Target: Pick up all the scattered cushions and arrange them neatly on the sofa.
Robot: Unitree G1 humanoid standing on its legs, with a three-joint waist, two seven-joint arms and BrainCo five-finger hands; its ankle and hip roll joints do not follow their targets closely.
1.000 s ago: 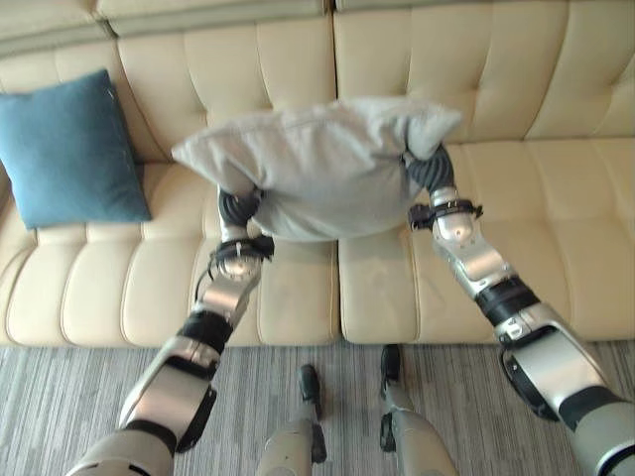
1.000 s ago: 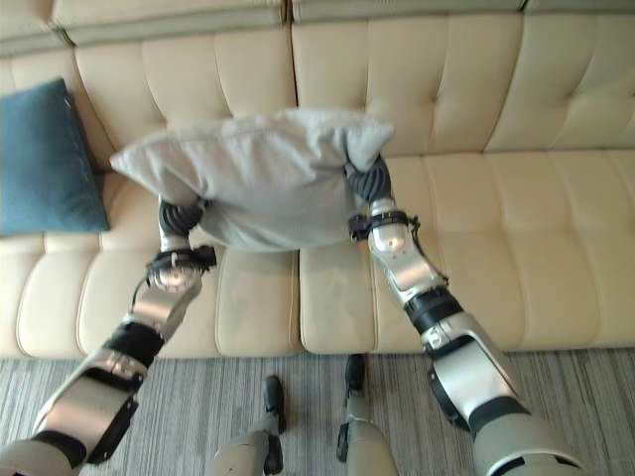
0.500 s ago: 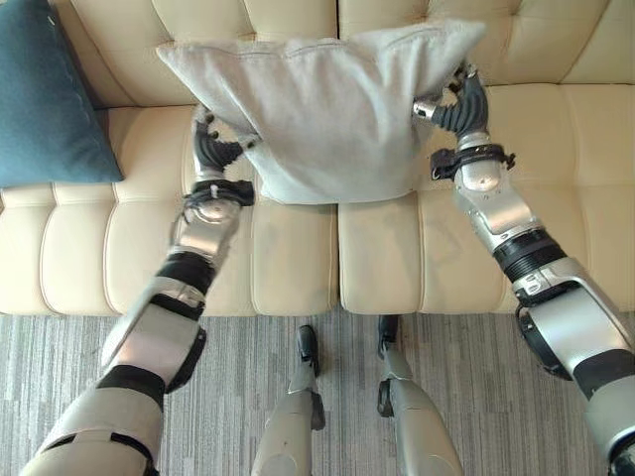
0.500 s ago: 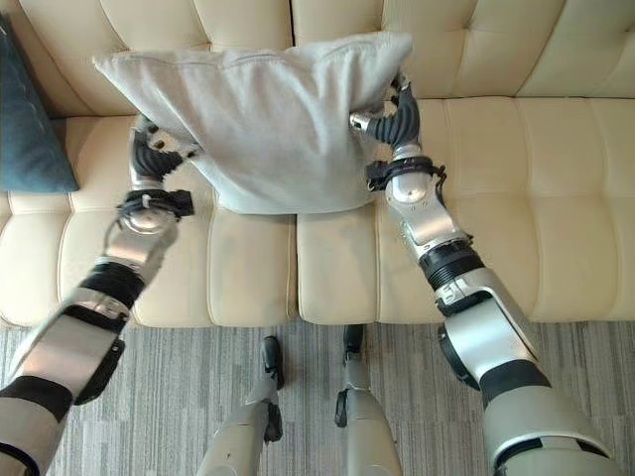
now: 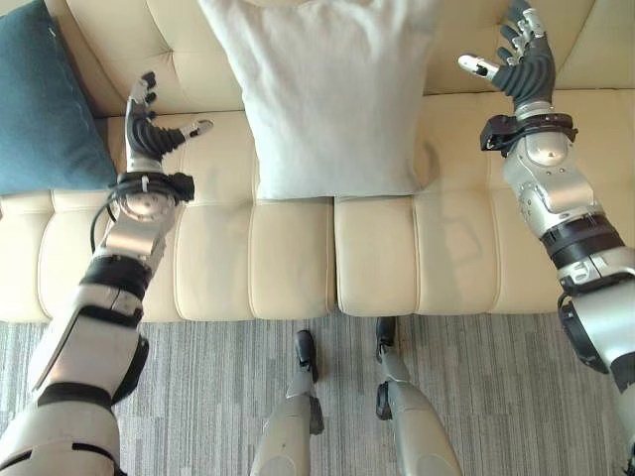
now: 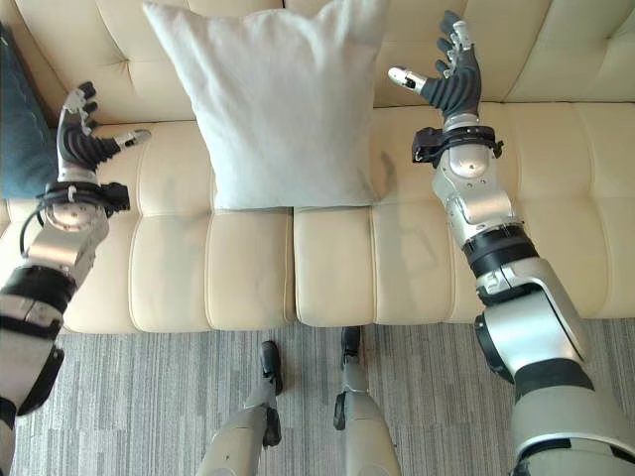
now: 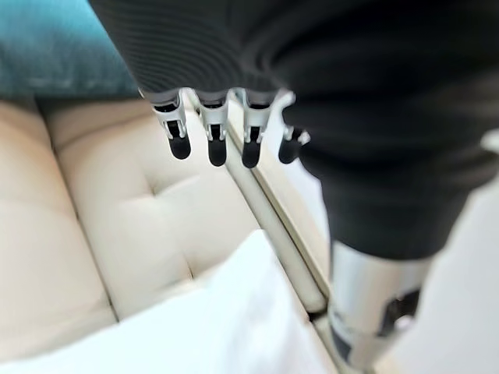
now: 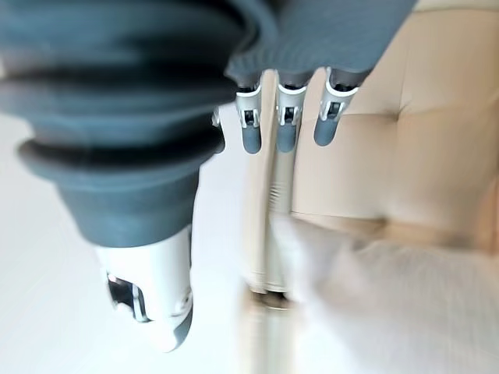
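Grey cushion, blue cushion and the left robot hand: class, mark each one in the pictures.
grey cushion [image 5: 332,99], left eye view, middle of its front face.
blue cushion [image 5: 45,109], left eye view, middle of its visible face.
left robot hand [image 5: 147,134], left eye view, on the palm.

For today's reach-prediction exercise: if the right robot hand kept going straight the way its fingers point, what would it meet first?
Probably the cream sofa backrest. The right robot hand is open, beside and clear of the white cushion; depth is uncertain.

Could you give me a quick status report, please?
Left hand open, right hand open, both clear. White cushion upright against sofa backrest. Blue cushion at left. No obstruction.
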